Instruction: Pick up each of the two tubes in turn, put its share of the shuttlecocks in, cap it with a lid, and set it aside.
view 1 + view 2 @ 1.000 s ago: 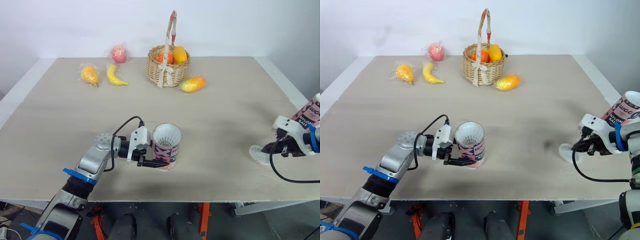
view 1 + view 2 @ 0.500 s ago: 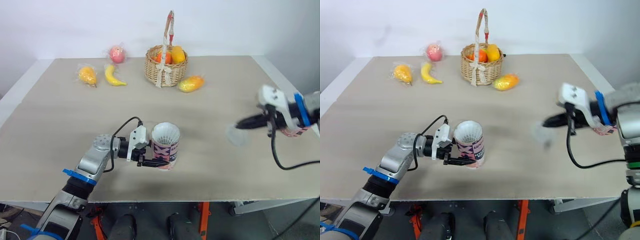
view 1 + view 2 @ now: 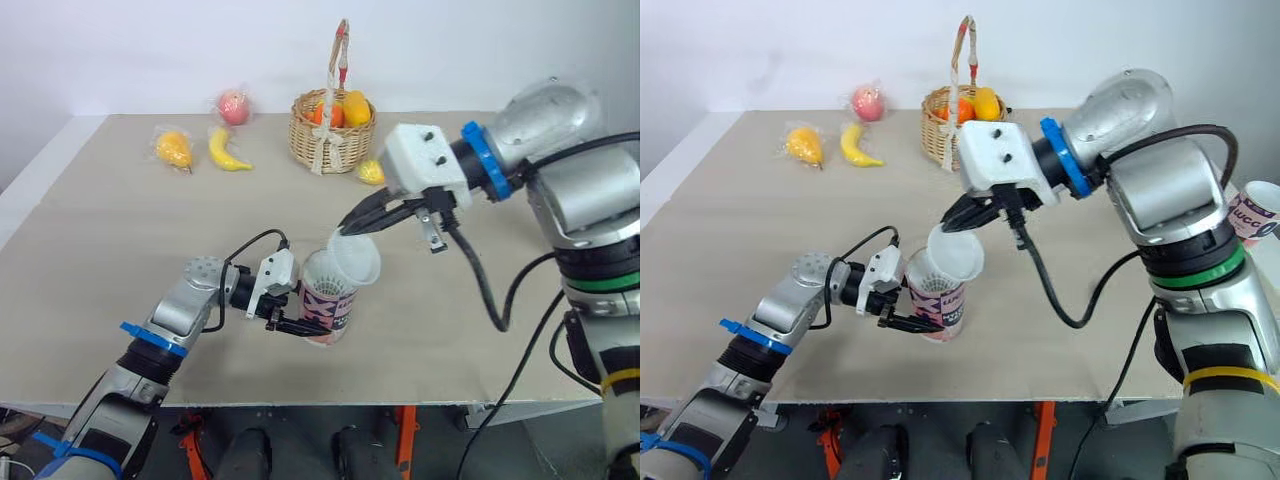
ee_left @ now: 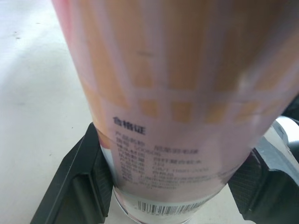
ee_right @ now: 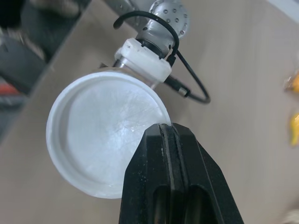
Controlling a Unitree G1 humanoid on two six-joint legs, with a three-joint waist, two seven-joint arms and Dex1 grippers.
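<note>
Silver arms point(image 3: 188, 308), blue bands point(image 3: 478, 160), black cables point(image 3: 482, 292); black left gripper point(image 3: 322, 322), right gripper point(image 3: 347, 230).

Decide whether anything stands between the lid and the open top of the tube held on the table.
Nothing visible does. The right gripper holds the lid tilted just over the mouth of the tube, and the left gripper clamps the tube.
</note>
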